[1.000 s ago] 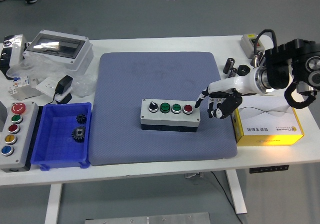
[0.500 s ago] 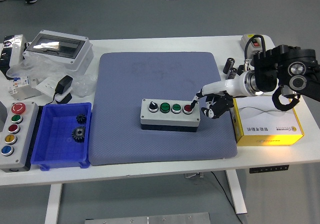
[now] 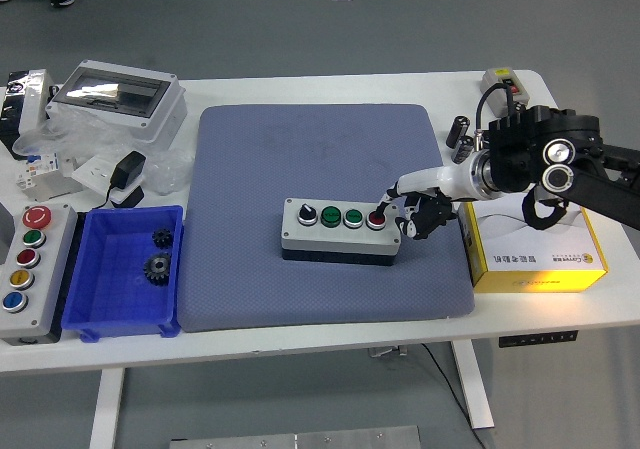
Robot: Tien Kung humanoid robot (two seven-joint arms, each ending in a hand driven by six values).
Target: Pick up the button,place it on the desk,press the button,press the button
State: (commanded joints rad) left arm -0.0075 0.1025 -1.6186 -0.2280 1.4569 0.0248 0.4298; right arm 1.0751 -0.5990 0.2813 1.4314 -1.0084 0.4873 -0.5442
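Note:
A grey button box (image 3: 340,231) with a black selector, two green buttons and a red button (image 3: 375,219) lies on the blue-grey mat (image 3: 320,159). My right hand (image 3: 412,212) comes in from the right. Its white index finger (image 3: 392,191) is stretched out with the tip on the red button. The other fingers are curled under, beside the box's right end. The hand holds nothing. My left arm is out of view.
A yellow carton (image 3: 535,244) lies right of the mat under my right arm. A blue bin (image 3: 125,269) with gears and a second button box (image 3: 28,264) stand at the left. A clear-lidded enclosure (image 3: 118,94) and cables sit at the back left.
My right hand has moved left and its index fingertip has come down onto the red button. The forearm has rotated and shifted left over the yellow carton.

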